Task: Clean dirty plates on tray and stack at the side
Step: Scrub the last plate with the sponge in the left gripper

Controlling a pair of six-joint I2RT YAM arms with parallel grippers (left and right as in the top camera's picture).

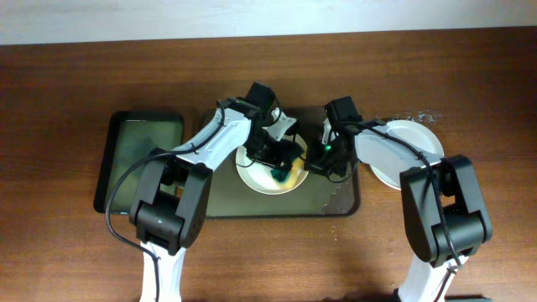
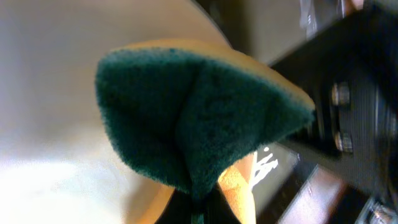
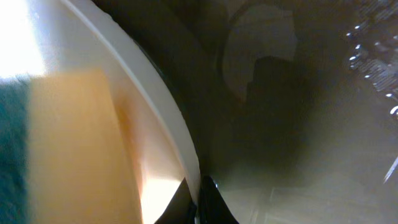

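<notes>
Overhead shows the job partway through, as I judge it: one plate [image 1: 256, 178] lies in the tray [image 1: 331, 201] under both arms, while a side plate [image 1: 415, 147] sits on the tabletop [image 1: 67, 84] just right of the tray (whether that is one plate or a stack of two, I cannot tell). No other plate shows in the tray, so this may be the last to scrub, with the carry to the side left to do.

The left gripper [image 1: 281, 164] is clamped on a sponge [image 1: 281, 174], folded with its green scouring face outward and a yellow edge showing, and pressed against the plate's inner surface. The right gripper [image 1: 323, 161] pinches the plate's right rim; the right wrist view has that rim running down into the closed fingertips, which I take as steadying.

The plate is round, shallow and white, glossy where light hits it. A yellow patch shows beside the sponge overhead, but smear or sponge I cannot say. The small black tray [image 1: 138, 159] at left looks uninvolved.
</notes>
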